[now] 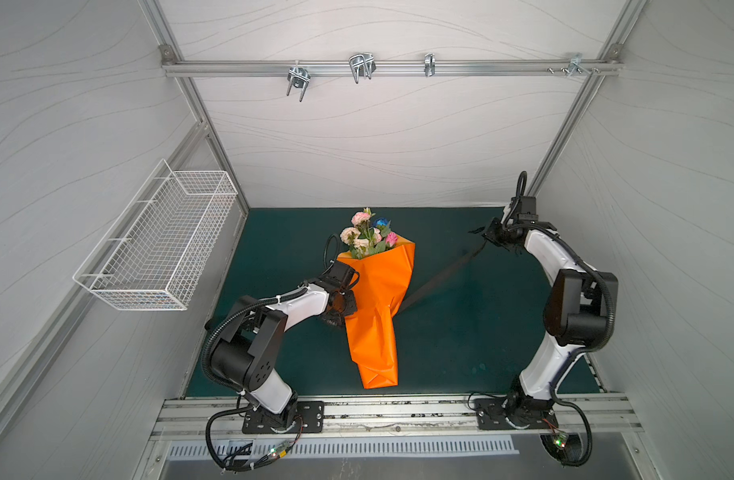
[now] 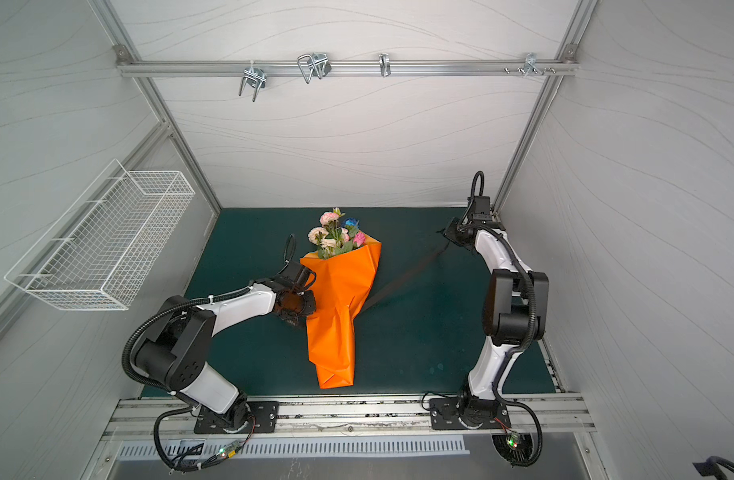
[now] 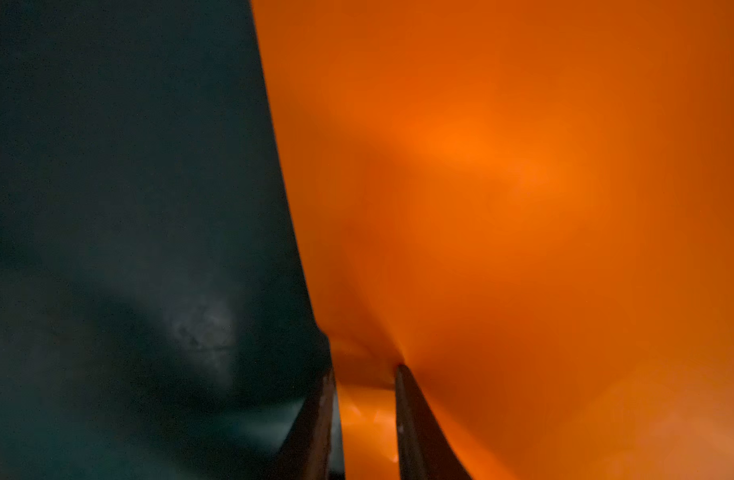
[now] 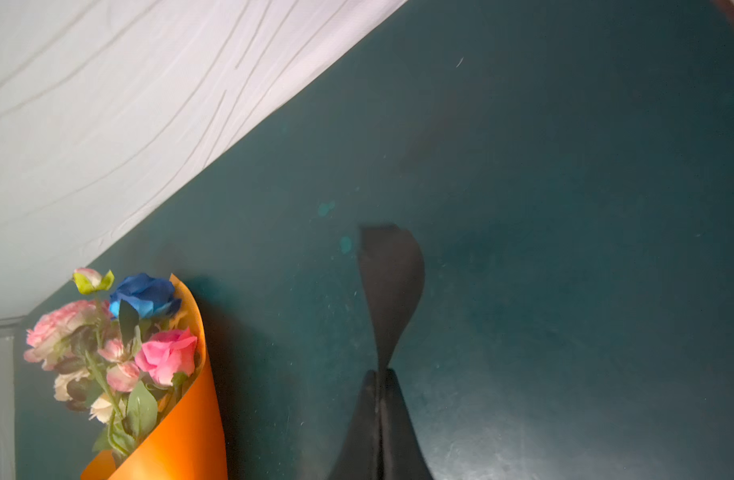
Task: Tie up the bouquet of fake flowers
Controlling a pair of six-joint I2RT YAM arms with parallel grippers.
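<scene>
Left wall: a white wire basket (image 1: 157, 241) hangs well apart from the work. The left gripper (image 1: 341, 311) sits at the left edge of the orange wrapping paper (image 1: 373, 332), level with the wrap's narrow waist. In the left wrist view its fingers (image 3: 415, 424) stand a little apart with orange paper in the gap. Whether they clamp the paper cannot be told.

The bouquet of fake flowers (image 1: 367, 235) lies at the middle of the green mat (image 1: 461, 340), rolled in the paper. Its blooms point toward the back wall and show above the wrap's open mouth; the stems are hidden.

A black ribbon (image 1: 440, 276) runs straight from the wrap's right side to the right gripper (image 1: 486, 235), near the rear right corner. In the right wrist view the jaws are closed tight on the ribbon, and a short free end curls beyond the fingertips.
</scene>
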